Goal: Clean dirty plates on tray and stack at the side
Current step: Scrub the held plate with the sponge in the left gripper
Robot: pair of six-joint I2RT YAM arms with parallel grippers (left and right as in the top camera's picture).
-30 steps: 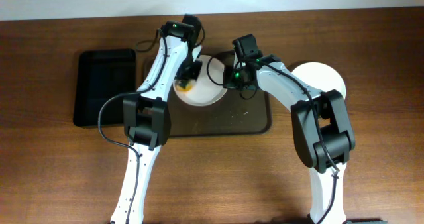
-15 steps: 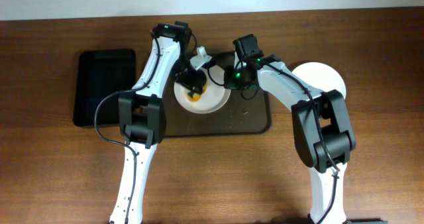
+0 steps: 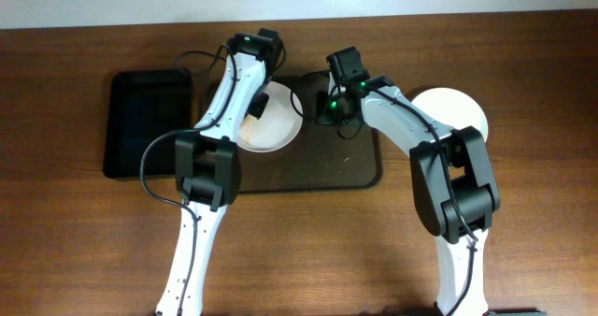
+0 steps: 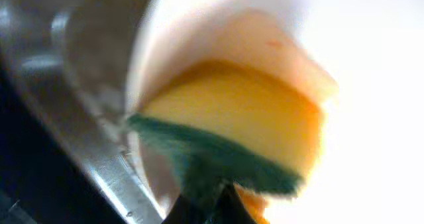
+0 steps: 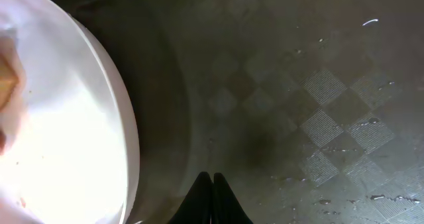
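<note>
One white plate [image 3: 280, 131] lies on the left part of the dark brown tray [image 3: 346, 166]. My left gripper [image 3: 257, 106] is over the plate's upper left part. It is shut on a yellow sponge with a green side [image 4: 245, 118], and the sponge presses on the plate [image 4: 377, 85]. Orange smear shows by the fingertips [image 4: 215, 207]. My right gripper [image 3: 325, 108] is shut and empty, just right of the plate's rim. In the right wrist view its tips [image 5: 212, 187] hang over the bare tray [image 5: 298, 105], apart from the plate [image 5: 59, 131].
A white plate [image 3: 453, 110] sits on the wooden table to the right of the tray, partly under the right arm. A smaller black tray [image 3: 149, 120] lies to the left. Crumbs and wet spots mark the brown tray's floor.
My left gripper has dragged the sponge from the plate's middle to its upper left. The plate has slid a little to the left. The right gripper has stayed put.
</note>
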